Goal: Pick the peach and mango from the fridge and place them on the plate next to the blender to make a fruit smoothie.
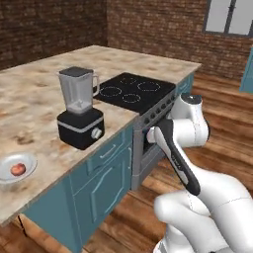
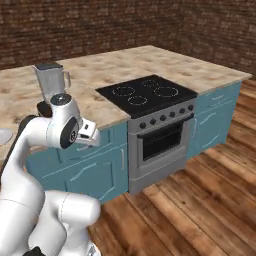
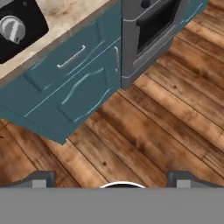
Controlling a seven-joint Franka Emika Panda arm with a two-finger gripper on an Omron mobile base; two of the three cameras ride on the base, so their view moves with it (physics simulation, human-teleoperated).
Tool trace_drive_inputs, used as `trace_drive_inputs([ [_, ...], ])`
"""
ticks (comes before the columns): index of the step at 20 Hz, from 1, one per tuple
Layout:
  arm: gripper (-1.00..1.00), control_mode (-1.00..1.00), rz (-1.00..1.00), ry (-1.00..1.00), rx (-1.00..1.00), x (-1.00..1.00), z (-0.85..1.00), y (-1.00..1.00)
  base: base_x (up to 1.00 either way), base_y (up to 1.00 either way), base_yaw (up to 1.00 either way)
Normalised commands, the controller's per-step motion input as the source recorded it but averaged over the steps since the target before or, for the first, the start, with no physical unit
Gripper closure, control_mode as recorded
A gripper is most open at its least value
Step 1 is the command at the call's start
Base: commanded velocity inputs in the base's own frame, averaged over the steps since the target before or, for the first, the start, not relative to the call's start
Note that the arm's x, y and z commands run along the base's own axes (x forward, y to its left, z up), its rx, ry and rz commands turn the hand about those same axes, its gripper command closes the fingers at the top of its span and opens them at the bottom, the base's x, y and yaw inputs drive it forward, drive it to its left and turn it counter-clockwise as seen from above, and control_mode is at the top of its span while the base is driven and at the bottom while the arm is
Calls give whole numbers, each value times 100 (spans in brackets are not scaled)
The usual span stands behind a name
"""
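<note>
Peach is already sitting in the plate on my left base view, down at the near-left end of the counter, with the blender standing a little further along toward the stove. So I'd say 1 of 2 fruits is done and the mango is what's left to fetch. My arm is folded up low in front of the oven, off the counter, which I read as a travel pose between trips.

Right base view: same island from the other side, blender back-left, cooktop in the middle, oven below it, teal cabinets either side. A sliver of the plate's rim peeks in at the far left edge. My elbow is tucked in close, hand angled down toward the cabinet fronts.

Hand view: my gripper is spread wide with nothing between the tips, just wooden floor below, plus the cabinet drawer and the oven corner up top. Empty hand makes sense if I'm heading back to the fridge for the mango.
</note>
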Motion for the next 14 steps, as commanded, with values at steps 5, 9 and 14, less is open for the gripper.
trace_drive_inputs([
  [5, -100, 100, 0, 0, 0, 0, 0, 0, 6, -12, -80],
  [9, -100, 100, 0, 0, 0, 0, 0, 0, 51, -5, -61],
  [14, -100, 100, 0, 0, 0, 0, 0, 0, 96, -6, -41],
])
